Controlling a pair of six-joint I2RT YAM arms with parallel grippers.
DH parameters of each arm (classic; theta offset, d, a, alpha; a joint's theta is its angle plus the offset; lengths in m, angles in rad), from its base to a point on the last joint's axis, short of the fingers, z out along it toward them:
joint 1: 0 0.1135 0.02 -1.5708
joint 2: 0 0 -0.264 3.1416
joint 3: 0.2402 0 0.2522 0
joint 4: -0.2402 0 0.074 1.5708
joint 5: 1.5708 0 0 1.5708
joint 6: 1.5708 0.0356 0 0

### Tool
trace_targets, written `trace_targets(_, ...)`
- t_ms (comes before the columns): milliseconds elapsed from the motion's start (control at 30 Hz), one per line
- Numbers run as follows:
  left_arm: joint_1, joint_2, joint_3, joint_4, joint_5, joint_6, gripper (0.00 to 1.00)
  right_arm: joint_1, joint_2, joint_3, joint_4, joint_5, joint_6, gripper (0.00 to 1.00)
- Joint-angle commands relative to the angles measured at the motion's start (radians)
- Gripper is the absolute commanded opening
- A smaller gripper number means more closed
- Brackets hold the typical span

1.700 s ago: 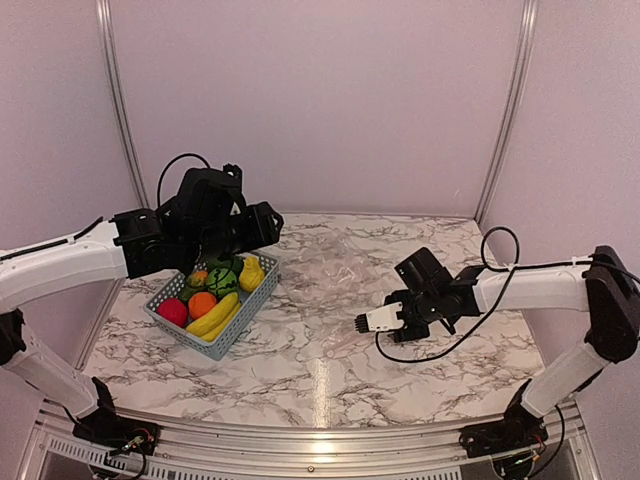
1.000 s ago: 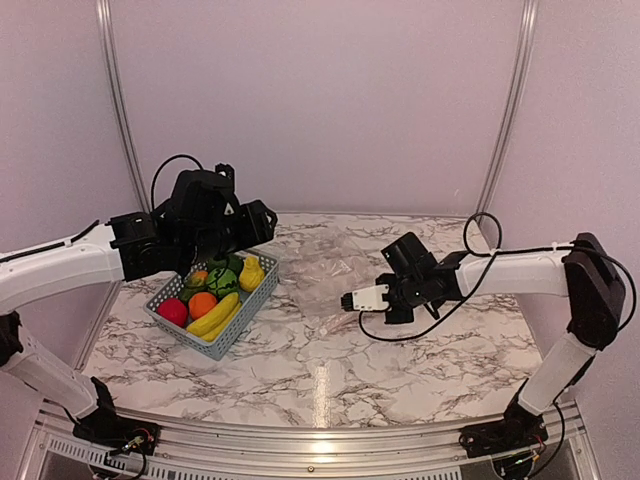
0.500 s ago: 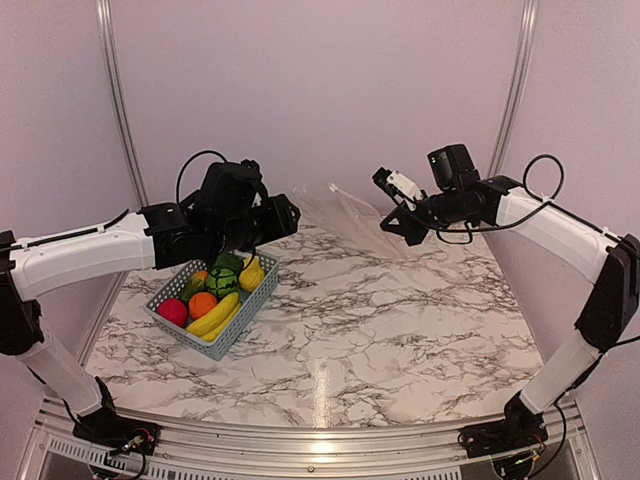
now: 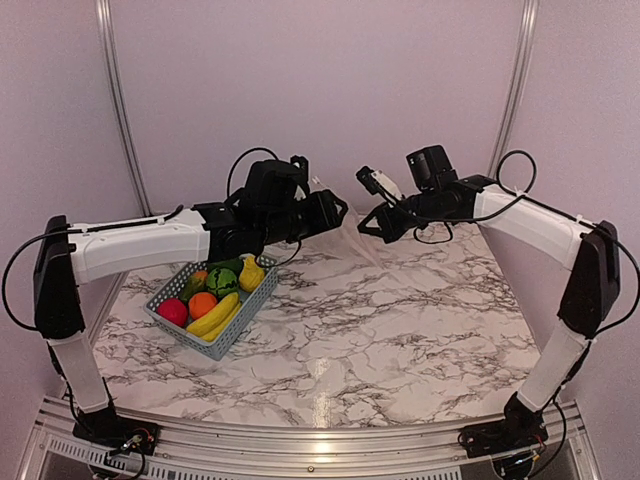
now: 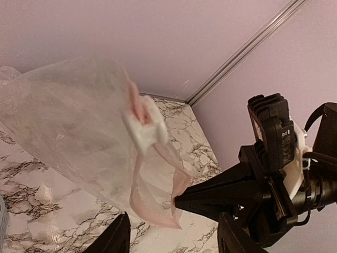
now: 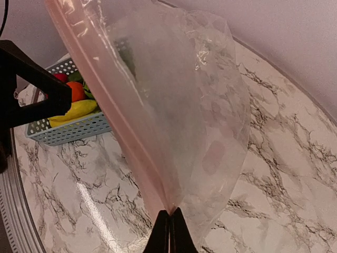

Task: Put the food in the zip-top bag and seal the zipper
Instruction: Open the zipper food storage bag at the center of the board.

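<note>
While the bag (image 6: 179, 100) is held up above the far middle of the table (image 4: 400, 330), its pinkish zipper (image 6: 126, 138) is pinched at one end by the right gripper (image 6: 169, 219), whose thin black tips are pressed together on the strip. The clear, crinkled film is seen spreading away from that pinch, off the marble. In the left wrist view a white slider (image 5: 145, 126) is seen on the zipper. Below it the two halves of the strip appear parted, though how far the mouth gapes cannot be told.

The left gripper (image 4: 338, 208) is held just left of the bag, near the right gripper and at about the same height. Its fingers (image 5: 120, 237) are spread apart and nothing is gripped between them. Whether the bag is touched by them cannot be told.

The food (image 4: 210, 305) is kept in the blue-grey basket (image 4: 252, 308), which is set on the left side of the table, under the left arm and well apart from the bag. A red apple (image 4: 172, 311) is lodged in the left corner, with an orange (image 4: 201, 302) just beside it and a banana (image 4: 215, 320) laid along the near right wall. A striped melon (image 4: 222, 281) and a yellow pear (image 4: 251, 272) are placed toward the far end. Green pieces (image 4: 192, 288) are partly hidden among them.
</note>
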Motion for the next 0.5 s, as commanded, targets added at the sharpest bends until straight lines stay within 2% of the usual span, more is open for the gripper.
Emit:
trace_targets(0, -0.006, 0.086, 0.121, -0.058, -0.031, -0.049, 0.56, 0.020, -0.013, 0.047, 0.021, -0.041, 0.024, 0.00)
trace_targets(67, -0.005, 0.115, 0.158, -0.121, -0.068, -0.104, 0.50, 0.022, -0.023, 0.038, 0.025, -0.041, 0.026, 0.00)
trace_targets(267, -0.005, 0.140, 0.174, -0.143, -0.074, -0.117, 0.38, 0.022, -0.047, 0.016, 0.034, -0.024, 0.042, 0.00)
trace_targets(400, -0.005, 0.122, 0.158, -0.160, -0.069, -0.121, 0.35, 0.020, -0.065, 0.000, 0.045, 0.008, 0.050, 0.00)
trace_targets(467, -0.006, 0.096, 0.122, -0.121, -0.025, -0.102, 0.37, 0.010, -0.066, -0.002, 0.048, 0.020, 0.049, 0.00)
